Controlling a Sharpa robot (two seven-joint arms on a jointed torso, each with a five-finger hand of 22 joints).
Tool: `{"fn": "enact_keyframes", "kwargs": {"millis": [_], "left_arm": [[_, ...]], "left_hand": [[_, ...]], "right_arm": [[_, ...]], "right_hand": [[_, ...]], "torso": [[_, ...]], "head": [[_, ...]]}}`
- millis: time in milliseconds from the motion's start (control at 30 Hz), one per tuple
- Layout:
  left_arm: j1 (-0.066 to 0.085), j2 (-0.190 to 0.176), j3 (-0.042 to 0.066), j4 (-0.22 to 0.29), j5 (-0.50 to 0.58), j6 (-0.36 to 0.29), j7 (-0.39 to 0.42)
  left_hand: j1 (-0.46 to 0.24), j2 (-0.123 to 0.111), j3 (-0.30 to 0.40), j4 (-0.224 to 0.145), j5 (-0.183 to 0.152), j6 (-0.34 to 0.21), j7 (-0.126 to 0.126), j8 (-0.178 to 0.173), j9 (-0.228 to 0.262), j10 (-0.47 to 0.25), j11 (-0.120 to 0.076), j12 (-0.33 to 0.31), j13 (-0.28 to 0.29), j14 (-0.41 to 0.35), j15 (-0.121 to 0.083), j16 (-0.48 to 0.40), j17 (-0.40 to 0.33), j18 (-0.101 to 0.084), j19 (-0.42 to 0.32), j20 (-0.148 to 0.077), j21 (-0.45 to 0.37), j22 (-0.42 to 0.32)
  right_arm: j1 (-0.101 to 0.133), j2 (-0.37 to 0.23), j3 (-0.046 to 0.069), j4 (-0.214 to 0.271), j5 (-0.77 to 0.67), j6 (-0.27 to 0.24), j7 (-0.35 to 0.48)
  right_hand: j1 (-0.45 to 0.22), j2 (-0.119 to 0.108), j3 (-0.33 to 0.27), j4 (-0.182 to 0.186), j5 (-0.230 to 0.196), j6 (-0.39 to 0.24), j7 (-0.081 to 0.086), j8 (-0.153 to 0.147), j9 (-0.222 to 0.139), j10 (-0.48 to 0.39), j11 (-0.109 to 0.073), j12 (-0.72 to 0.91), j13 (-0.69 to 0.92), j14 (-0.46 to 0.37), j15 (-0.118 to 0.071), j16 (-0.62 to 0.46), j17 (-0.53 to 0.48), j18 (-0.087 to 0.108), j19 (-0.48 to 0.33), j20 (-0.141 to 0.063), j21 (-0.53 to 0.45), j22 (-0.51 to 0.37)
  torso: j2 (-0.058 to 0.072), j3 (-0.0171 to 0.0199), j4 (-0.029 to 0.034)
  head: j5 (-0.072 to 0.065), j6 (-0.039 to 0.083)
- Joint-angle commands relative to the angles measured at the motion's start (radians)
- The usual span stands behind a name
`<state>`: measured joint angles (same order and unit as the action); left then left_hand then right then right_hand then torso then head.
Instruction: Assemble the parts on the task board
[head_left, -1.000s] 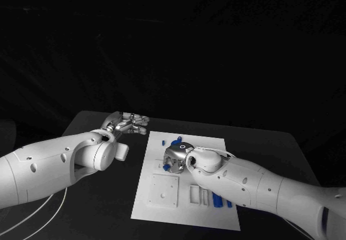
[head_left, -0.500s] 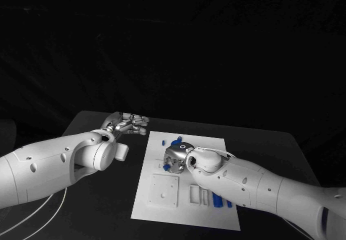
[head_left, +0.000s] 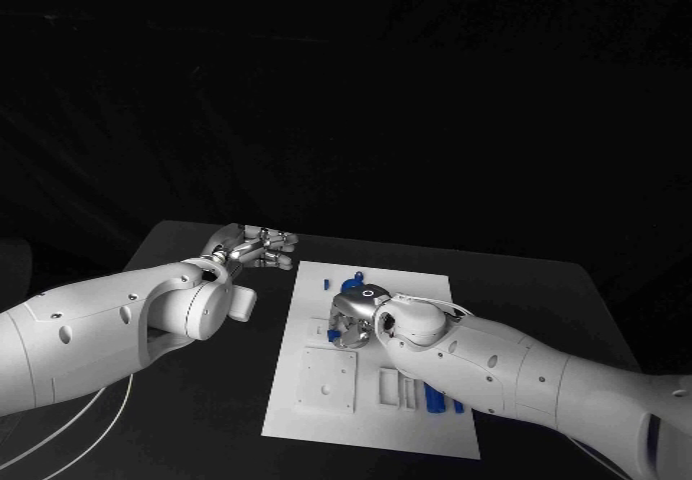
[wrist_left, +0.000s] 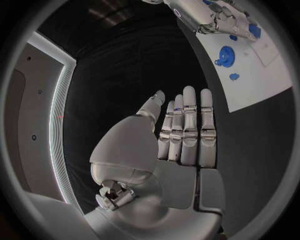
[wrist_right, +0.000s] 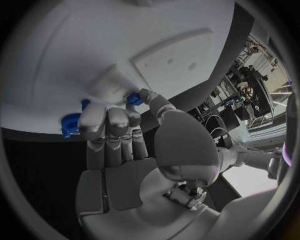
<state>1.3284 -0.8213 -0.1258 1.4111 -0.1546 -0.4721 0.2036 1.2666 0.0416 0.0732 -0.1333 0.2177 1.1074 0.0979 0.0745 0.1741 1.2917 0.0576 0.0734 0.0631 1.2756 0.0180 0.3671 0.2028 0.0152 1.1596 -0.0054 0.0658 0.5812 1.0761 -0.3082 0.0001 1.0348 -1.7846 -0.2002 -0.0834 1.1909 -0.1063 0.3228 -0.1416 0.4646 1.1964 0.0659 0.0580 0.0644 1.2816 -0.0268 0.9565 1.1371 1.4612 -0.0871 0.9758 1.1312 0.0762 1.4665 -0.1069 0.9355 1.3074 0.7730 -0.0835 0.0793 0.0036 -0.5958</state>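
Right silver hand (head_left: 353, 312) over white task board (head_left: 433, 275), thumb and finger pinching small blue part (wrist_right: 134, 99), probably for seating. Left silver hand (wrist_left: 184, 130) flat, fingers together, parked off board, clear of work.

Black worktop (head_left: 541, 290) before me, dark and matte, far edge running across behind board. White task board (head_left: 433, 285) lies flat at worktop's middle, long side running away from me, bare worktop showing on both sides. On board: small blue parts (head_left: 353, 279) near far end, more blue pieces (head_left: 434, 397) beside white slotted blocks (head_left: 391, 387) at near end, white square plate (head_left: 327, 380) next to them. Left wrist view shows same board (wrist_left: 259, 82) with blue gear-like part (wrist_left: 225, 55) on it.
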Motion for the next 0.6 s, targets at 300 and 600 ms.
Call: {"fn": "enact_keyframes", "kwargs": {"millis": [300, 600], "left_arm": [[0.001, -0.004, -0.001, -0.001, 0.000, 0.028, -0.009], [0.001, -0.008, -0.006, -0.009, -0.055, 0.126, -0.086]], "left_hand": [[0.010, -0.008, -0.004, 0.013, -0.003, -0.016, 0.006, 0.004, 0.000, -0.012, 0.005, -0.002, -0.001, -0.002, 0.005, -0.008, -0.003, 0.009, 0.002, 0.006, 0.005, -0.012], [0.000, -0.015, -0.012, 0.028, -0.009, -0.016, 0.003, 0.002, -0.005, 0.004, -0.001, 0.002, -0.001, 0.025, -0.006, 0.025, 0.014, 0.010, 0.029, -0.003, 0.017, -0.009]], "right_arm": [[-0.006, -0.019, -0.004, 0.017, 0.004, -0.082, -0.038], [-0.005, -0.054, -0.003, 0.063, 0.005, -0.128, -0.043]], "right_hand": [[0.008, -0.014, -0.025, 0.035, 0.002, -0.010, 0.001, 0.004, 0.001, 0.005, -0.001, -0.001, 0.001, 0.001, -0.005, -0.002, -0.002, -0.010, 0.036, -0.004, 0.003, 0.122], [0.008, -0.024, -0.030, 0.052, 0.035, -0.009, -0.001, 0.004, 0.001, 0.007, -0.003, -0.001, 0.002, 0.001, -0.006, -0.005, -0.004, -0.010, 0.039, -0.004, 0.014, 0.125]], "torso": [[0.000, -0.0012, 0.0002], [0.000, 0.0002, -0.0044]], "head": [[0.001, 0.000], [0.001, 0.006]]}}
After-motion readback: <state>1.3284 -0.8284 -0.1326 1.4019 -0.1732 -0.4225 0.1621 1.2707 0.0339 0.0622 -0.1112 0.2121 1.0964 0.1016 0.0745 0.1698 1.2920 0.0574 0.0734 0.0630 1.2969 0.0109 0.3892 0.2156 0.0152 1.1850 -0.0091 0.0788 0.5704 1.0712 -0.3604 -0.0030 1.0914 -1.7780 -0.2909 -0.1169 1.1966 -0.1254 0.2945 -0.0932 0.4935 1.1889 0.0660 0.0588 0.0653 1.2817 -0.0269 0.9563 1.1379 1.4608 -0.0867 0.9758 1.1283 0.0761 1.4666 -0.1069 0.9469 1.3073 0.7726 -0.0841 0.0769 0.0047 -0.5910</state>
